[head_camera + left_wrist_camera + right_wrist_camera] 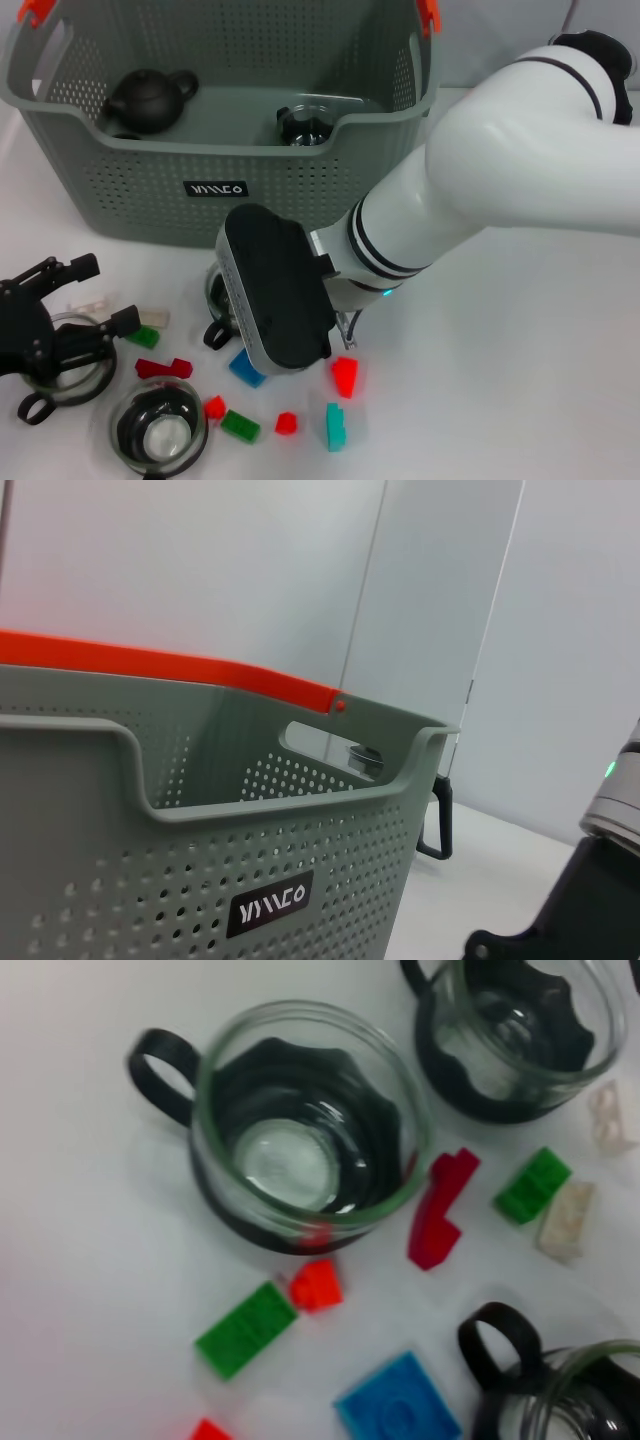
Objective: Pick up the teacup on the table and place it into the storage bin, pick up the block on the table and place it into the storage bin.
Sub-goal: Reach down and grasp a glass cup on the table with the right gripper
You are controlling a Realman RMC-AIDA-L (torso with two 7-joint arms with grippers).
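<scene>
Three glass teacups stand on the white surface. One (160, 430) is near the front edge, one (62, 358) lies just below the left gripper (85, 300), and one (214, 300) is half hidden under the right gripper (275, 300). A fourth teacup (305, 125) already sits in the grey storage bin (215, 190), beside a dark teapot (150, 98).

Each cup is thin glass in a black holder with a loop handle. It is likely light, slippery on the glass and breakable, so the rim wall or the handle looks like the safest place to grip.

About ten small plastic blocks are scattered between the cups, and more may be hidden under the arm. They include a blue block (245, 370), a teal block (335, 425), a dark red block (165, 367), two green blocks (240, 427) and several red blocks (345, 375). They are rigid, light and low, so they probably need a pinch across their short sides.

The left gripper's fingers (60, 272) are spread apart and hold nothing. The right gripper hovers low over the blocks, and its grip cannot be told.
</scene>
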